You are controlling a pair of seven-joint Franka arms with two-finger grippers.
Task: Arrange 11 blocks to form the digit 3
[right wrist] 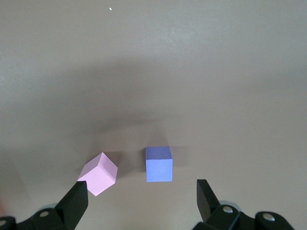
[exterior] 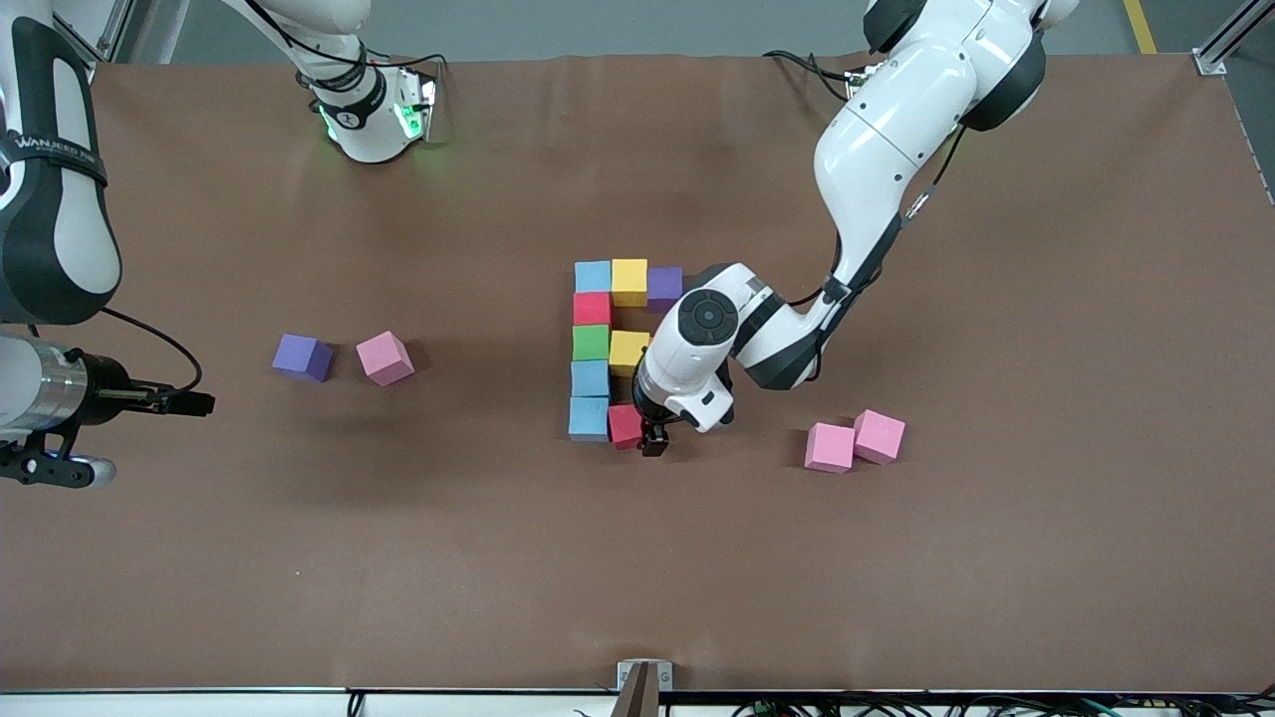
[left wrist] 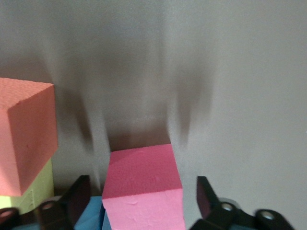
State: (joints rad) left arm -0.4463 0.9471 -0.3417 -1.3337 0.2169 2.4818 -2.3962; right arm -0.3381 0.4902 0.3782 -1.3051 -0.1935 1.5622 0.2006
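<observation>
Brown table (exterior: 996, 578) carries clustered blocks (exterior: 591, 344) and four strays.

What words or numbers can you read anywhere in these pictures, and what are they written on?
"WANJEED..." or close to it: pale letters on a dark band around the right arm in the front view; the letters are small, the end runs out of sight, so this reading is unsure.
A small dark mark on the white base of that arm: too small to read.
The blocks carry no writing, and neither wrist view shows any.

Unfinished digit 3 (exterior: 608, 349) mid-table, four loose blocks (exterior: 855, 441).
</observation>
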